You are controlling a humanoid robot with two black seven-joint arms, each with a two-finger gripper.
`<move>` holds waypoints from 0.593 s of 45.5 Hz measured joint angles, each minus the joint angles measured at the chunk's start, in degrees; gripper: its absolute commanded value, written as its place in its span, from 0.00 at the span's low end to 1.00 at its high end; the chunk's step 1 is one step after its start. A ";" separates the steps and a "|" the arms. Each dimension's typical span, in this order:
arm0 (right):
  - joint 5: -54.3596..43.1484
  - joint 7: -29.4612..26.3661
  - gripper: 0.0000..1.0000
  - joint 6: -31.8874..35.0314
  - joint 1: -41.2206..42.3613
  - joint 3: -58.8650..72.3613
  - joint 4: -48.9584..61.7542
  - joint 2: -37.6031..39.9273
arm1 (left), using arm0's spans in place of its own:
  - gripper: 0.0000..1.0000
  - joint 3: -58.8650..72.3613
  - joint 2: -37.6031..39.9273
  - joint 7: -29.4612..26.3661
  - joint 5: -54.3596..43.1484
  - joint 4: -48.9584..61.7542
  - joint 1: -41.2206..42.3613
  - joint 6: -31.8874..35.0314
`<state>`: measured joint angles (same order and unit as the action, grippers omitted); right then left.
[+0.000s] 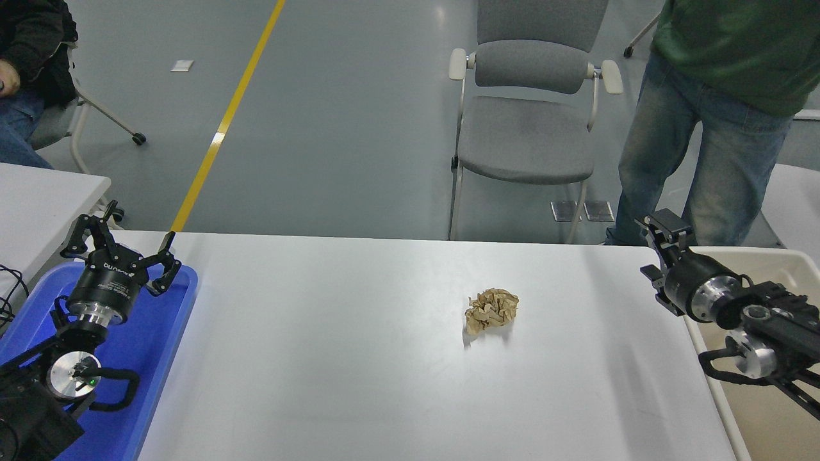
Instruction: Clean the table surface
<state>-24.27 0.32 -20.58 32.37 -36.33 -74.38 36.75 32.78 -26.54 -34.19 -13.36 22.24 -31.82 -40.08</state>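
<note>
The table surface (pixel 320 358) is a wide white-grey top with rounded corners. A crumpled brown paper ball (pixel 491 310) lies on it, right of the middle. My right gripper (pixel 655 250) hangs open over the table's far right corner, well to the right of the ball, with nothing between its fingers. The left gripper (pixel 125 237) is parked open above the blue tray at the lower left.
A blue plastic tray (pixel 170 333) sits at the table's left edge and a beige bin (pixel 762 259) at its right edge. Beyond the far edge are a grey chair (pixel 525 134) and a standing person (pixel 711 128). A smaller white table (pixel 38 198) is at left.
</note>
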 measured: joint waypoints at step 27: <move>8.64 6.59 1.00 0.65 -2.89 -17.04 9.59 -23.03 | 1.00 0.00 0.00 0.00 0.00 0.00 0.00 0.00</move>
<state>-15.62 6.92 -19.93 29.49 -53.37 -64.79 13.72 32.78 -26.54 -34.19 -13.36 22.24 -31.82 -40.08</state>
